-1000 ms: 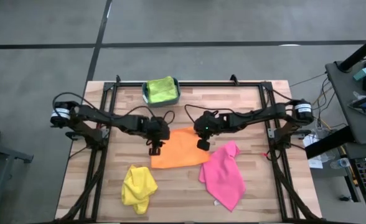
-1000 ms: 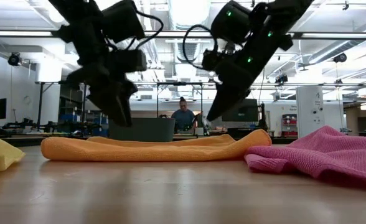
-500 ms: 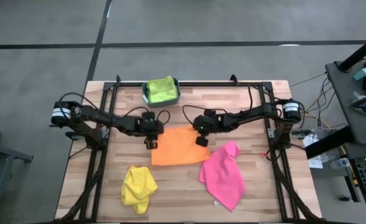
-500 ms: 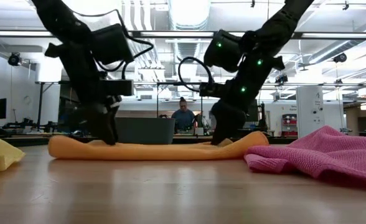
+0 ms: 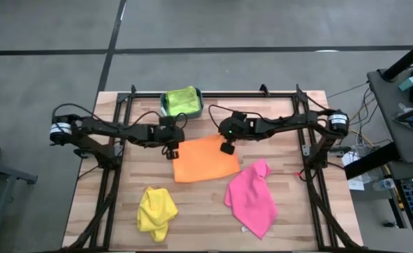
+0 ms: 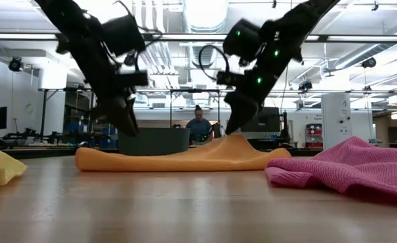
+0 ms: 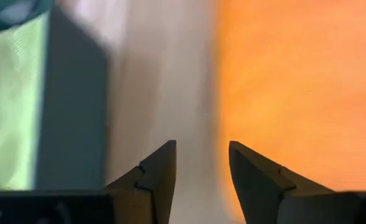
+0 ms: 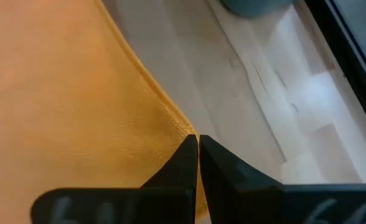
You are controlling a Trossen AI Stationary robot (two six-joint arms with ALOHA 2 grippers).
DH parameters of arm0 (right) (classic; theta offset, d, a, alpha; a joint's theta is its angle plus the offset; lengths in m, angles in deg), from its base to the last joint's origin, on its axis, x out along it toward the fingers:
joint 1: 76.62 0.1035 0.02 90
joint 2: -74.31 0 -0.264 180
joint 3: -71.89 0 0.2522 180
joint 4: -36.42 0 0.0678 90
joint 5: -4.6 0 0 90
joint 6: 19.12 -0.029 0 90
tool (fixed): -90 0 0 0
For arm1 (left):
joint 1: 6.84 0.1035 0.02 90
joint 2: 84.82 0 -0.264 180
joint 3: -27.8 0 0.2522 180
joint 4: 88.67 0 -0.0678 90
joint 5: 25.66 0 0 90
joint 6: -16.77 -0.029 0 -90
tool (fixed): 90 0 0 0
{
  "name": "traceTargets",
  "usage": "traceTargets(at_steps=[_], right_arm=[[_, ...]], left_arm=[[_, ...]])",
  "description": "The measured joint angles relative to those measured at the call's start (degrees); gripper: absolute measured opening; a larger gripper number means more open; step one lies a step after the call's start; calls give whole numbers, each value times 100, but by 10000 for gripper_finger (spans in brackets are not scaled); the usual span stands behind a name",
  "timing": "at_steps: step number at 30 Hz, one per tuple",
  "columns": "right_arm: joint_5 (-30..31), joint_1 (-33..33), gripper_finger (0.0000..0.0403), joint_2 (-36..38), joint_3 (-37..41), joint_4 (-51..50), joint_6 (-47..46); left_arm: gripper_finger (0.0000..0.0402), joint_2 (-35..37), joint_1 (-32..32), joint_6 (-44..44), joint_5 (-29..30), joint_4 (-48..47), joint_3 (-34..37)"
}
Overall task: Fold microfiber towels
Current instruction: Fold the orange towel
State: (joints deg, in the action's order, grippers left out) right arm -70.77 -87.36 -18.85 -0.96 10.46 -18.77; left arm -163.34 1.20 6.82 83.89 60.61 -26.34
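Note:
The orange towel (image 5: 205,160) lies spread on the table's middle; it also shows in the low view (image 6: 178,159). My right gripper (image 5: 227,148) is shut on its far right corner. My left gripper (image 5: 170,152) hangs open and empty just above the table, beside the towel's far left corner (image 7: 233,93); in the low view my left gripper (image 6: 129,128) is clear of the cloth. The yellow towel (image 5: 157,209) and the pink towel (image 5: 252,197) lie crumpled near the front. The lime green towel (image 5: 181,101) sits in the teal bin. The pale mint towel is out of view. My right gripper pinches the orange towel's far edge at its right corner (image 8: 177,127) between its two shut fingers, slanting down from above. The corner is drawn up into a low peak (image 6: 231,140); the rest of the towel lies flat on the table.
The teal bin (image 5: 163,105) stands at the table's far edge, just beyond my left gripper. Black frame rails (image 5: 115,147) run along the left and right sides. Bare wood (image 5: 206,211) lies between the yellow and pink towels. A person (image 6: 198,127) is in the room behind.
Both grippers came down onto the orange towel's far corners, then moved toward the far edge and rose. My right gripper has drawn the right corner up into a peak; my left gripper has come up without cloth. The towel has slid a little toward the far edge.

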Motion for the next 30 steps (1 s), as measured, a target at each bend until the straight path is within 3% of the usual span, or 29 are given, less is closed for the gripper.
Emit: traceTargets(at_steps=[5,12,15,20,25,30], right_arm=[[-159,326,9,264,20,5,-187],[-148,767,9,259,26,-117,-486],[165,848,9,253,20,-394,-480],[1003,826,9,266,-193,-787,-679],[691,762,17,262,-369,-941,-740],[661,631,67,262,-470,-1042,-586]], left_arm=[[132,185,-441,589,-752,224,-3],[132,-40,-1281,1062,-870,309,23],[132,-186,-1505,1266,-883,297,25],[132,-456,-1611,1569,-1162,320,33],[132,-790,-1609,1576,-1232,359,46],[132,-1160,-1603,1581,-1195,409,25]])
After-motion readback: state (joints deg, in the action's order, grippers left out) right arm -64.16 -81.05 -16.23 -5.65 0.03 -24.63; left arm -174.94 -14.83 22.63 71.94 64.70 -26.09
